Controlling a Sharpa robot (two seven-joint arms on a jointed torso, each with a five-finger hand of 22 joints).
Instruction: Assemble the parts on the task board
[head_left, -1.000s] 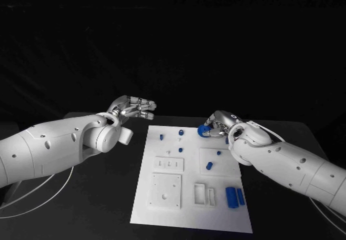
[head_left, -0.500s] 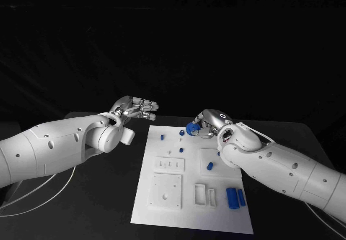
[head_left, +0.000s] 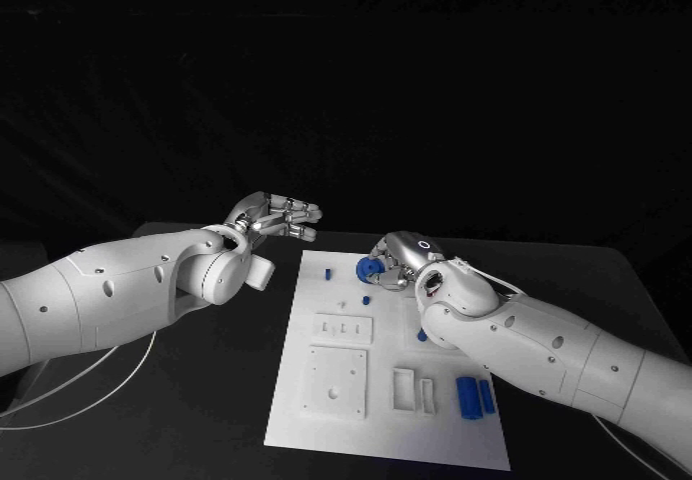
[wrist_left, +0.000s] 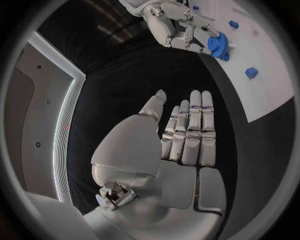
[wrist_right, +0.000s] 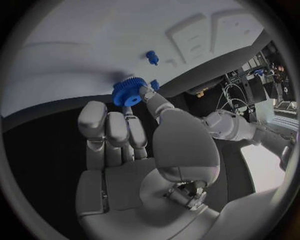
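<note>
While pinched by right robot hand (wrist_right: 134, 145), blue toothed gear (wrist_right: 127, 92) has centre hole.

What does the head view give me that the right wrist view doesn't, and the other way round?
Head view alone: the two blue cylinders near the board's near right corner, and the left hand off the board's far left corner. Right wrist view alone: the gear's teeth and centre hole, pinched at the fingers' tips. Both: the right hand holding the gear over the board's far end.

Matt white task board (head_left: 335, 400); blue plastic gear (wrist_right: 127, 93); smooth silver fingers (wrist_right: 119, 131).
</note>
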